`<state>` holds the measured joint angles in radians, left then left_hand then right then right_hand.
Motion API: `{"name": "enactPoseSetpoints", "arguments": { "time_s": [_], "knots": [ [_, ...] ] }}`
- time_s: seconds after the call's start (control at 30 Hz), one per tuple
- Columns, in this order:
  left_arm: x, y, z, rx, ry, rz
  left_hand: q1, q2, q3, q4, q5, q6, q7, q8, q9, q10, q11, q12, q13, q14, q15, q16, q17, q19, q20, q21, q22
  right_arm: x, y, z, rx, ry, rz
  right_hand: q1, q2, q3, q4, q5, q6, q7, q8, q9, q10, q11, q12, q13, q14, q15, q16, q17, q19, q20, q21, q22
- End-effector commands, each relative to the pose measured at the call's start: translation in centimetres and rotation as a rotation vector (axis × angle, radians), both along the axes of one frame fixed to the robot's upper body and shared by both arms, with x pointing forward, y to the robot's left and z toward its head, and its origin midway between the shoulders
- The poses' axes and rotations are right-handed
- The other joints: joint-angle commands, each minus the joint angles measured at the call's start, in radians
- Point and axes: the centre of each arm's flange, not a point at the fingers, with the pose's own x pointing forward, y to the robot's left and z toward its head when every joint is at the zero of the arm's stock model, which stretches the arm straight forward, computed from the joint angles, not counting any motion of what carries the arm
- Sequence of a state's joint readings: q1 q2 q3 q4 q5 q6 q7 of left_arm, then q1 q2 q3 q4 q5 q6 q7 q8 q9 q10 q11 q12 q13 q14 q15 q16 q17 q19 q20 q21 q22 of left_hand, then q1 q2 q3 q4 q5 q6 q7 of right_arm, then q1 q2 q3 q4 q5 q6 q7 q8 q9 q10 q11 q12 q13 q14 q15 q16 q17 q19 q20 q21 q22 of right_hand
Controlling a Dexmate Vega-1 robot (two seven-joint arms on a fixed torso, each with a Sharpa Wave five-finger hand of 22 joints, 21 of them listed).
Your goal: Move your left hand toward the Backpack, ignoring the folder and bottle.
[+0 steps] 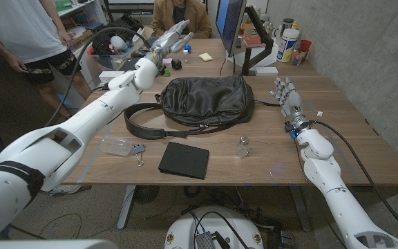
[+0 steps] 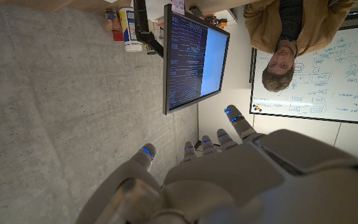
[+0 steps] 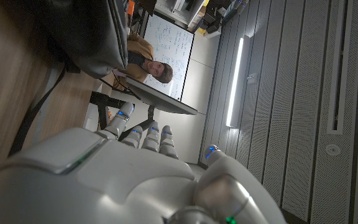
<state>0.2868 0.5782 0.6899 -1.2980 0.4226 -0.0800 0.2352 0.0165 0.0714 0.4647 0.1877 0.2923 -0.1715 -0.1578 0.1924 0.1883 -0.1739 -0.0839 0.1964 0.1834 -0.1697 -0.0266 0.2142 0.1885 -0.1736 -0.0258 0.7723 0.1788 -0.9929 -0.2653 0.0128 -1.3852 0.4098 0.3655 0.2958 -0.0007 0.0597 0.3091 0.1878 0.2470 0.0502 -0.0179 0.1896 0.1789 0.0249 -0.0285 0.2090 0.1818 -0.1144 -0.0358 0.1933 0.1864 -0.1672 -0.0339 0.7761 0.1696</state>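
Observation:
The black leather backpack (image 1: 206,100) lies in the middle of the table, its strap (image 1: 140,126) looping out to the left. My left hand (image 1: 170,38) is raised in the air behind and to the left of the backpack, fingers spread and holding nothing; the left wrist view shows the left hand (image 2: 229,165) with its fingers apart, facing a monitor. My right hand (image 1: 287,93) stands just right of the backpack, fingers apart and empty. In the right wrist view the right hand (image 3: 135,174) sits close beside the backpack (image 3: 86,37). A black folder (image 1: 184,160) and a small clear bottle (image 1: 242,146) lie in front of the backpack.
A clear plastic piece (image 1: 118,145) and a binder clip (image 1: 138,153) lie front left. A monitor (image 1: 229,24) on a stand, jars (image 1: 289,45) and clutter stand at the back. One person (image 1: 26,31) stands at the far left, another person (image 1: 178,14) sits behind the table.

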Motion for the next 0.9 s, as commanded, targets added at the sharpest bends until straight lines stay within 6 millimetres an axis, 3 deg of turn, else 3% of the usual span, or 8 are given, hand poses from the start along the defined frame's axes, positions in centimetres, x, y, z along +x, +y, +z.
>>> {"name": "enactPoseSetpoints", "arguments": {
  "time_s": [0.03,0.4,0.9],
  "knots": [
    [-0.20,-0.93,0.01,0.040,-0.004,0.027,0.011,0.107,0.006,0.002,0.005,-0.063,-0.012,-0.005,0.004,-0.080,-0.007,-0.005,0.005,-0.059,-0.030,-0.001,0.002,-0.050,-0.008,0.000,0.004,-0.41,-0.34,-0.17,0.002,-0.008,0.000,-0.001,0.123,-0.003,0.002,0.008,0.005,0.002,0.002,0.005,0.004,-0.001,0.002,0.003,0.001,-0.034,0.004,0.000,-0.064,-0.085,-0.005,0.006],
    [0.04,-1.63,-0.42,0.073,0.012,0.051,0.010,0.105,0.005,0.003,0.010,-0.081,-0.055,-0.009,0.004,-0.095,-0.011,-0.008,0.005,-0.074,-0.032,-0.007,0.003,-0.067,0.001,-0.009,0.005,-0.67,-0.73,-0.49,0.005,-0.009,-0.003,-0.001,0.123,-0.003,0.002,0.008,0.005,0.003,0.001,0.005,0.004,0.000,0.002,0.003,0.001,-0.034,0.004,0.000,-0.063,-0.086,-0.008,0.006],
    [0.65,-1.55,-0.57,0.097,0.041,0.070,0.009,0.099,0.002,0.001,0.013,-0.092,-0.063,-0.010,0.004,-0.106,-0.012,-0.009,0.005,-0.087,-0.032,-0.010,0.004,-0.075,0.019,-0.015,0.005,-0.41,-0.51,-0.49,0.002,-0.004,-0.002,-0.001,0.123,-0.003,0.002,0.009,0.005,0.003,0.001,0.005,0.004,0.000,0.001,0.003,0.001,-0.035,0.004,0.000,-0.062,-0.087,-0.012,0.006]
  ]
}}
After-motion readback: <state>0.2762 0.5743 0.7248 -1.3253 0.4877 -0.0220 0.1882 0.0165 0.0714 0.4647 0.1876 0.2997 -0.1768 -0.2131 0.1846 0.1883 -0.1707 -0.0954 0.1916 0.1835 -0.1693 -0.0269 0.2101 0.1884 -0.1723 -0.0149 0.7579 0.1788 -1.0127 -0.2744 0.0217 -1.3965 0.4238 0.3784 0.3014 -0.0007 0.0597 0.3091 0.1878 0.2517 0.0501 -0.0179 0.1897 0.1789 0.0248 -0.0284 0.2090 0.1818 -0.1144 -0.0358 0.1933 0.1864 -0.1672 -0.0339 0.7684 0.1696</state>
